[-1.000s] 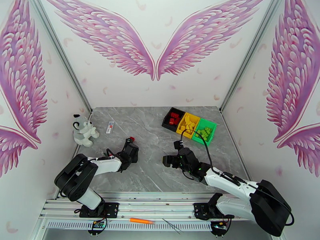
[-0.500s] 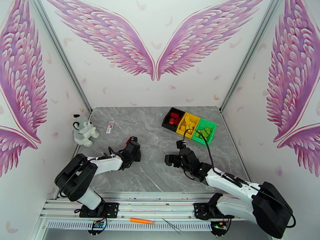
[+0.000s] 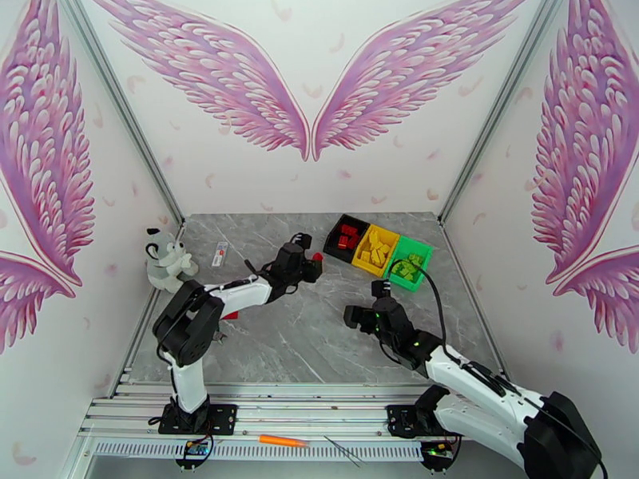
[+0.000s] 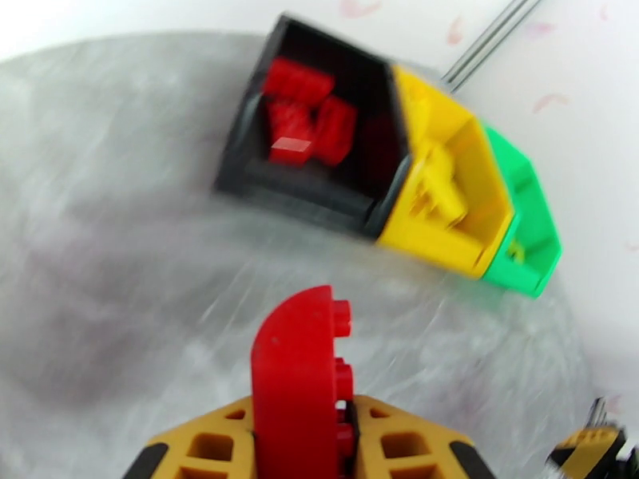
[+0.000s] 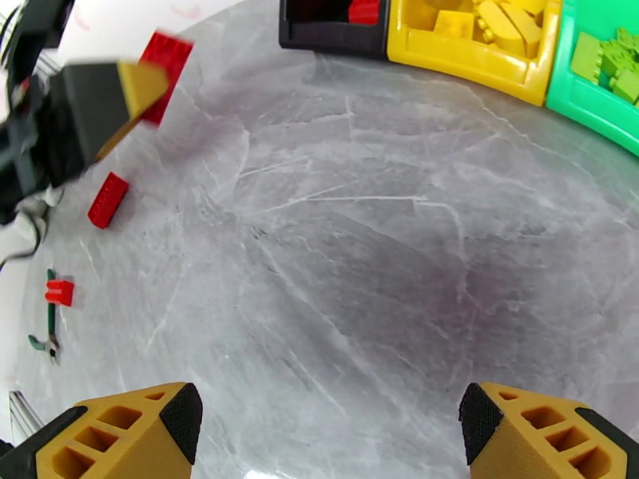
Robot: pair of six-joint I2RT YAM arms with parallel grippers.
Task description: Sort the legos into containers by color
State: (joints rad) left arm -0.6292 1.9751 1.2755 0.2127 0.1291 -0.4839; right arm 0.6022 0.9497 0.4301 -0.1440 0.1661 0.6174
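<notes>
Three abreast, lining up black bin (image 4: 295, 197), yellow bin (image 4: 431, 245) and green bin (image 4: 519, 273). Spreading right gripper (image 5: 331, 425) wide and empty, well short of black bin. Pinching red lego (image 4: 295, 377) tight in left gripper (image 3: 310, 267), just left of black bin. Showing loose red bricks (image 5: 108, 199) farther left.

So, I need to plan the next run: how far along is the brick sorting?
Mostly done: red bricks sit in the black bin, yellow ones in the yellow bin, green ones in the green bin. In hand: the left gripper is shut on a red brick, near the black bin; the right gripper is open and empty. Left: two loose red bricks on the table.
</notes>
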